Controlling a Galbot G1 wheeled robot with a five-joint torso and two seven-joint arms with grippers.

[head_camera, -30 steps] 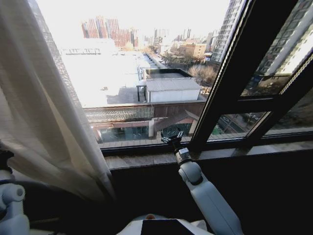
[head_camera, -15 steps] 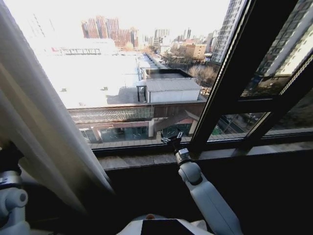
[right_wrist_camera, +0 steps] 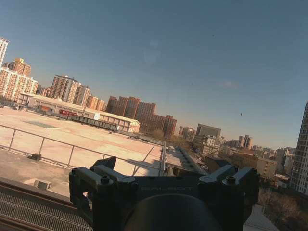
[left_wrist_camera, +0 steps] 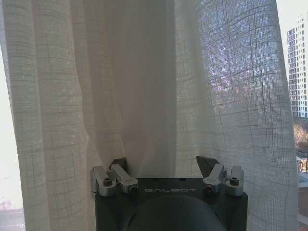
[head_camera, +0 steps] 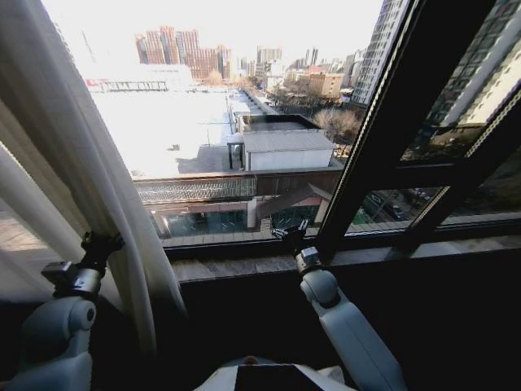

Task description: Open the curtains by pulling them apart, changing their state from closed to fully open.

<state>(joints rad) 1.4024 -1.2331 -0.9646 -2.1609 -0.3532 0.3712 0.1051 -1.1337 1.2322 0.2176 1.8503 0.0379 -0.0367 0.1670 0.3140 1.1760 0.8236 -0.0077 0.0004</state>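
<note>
Two pincers: the left pincer (head_camera: 104, 243) spread against the curtains (head_camera: 61, 163); the right pincer (head_camera: 290, 234) spread, well right of them.

Cream curtains (left_wrist_camera: 144, 86), fine woven grid; window frame (head_camera: 407, 122) seemingly black.

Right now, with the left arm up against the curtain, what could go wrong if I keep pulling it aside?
1. The left gripper has its fingers spread with the curtain only draped between them, so the fabric may slip free.
2. Folds of the curtain hang around the left gripper, so the thin cloth could snag there.
3. The right gripper sits near the dark window frame; turning the robot might knock it.
</note>
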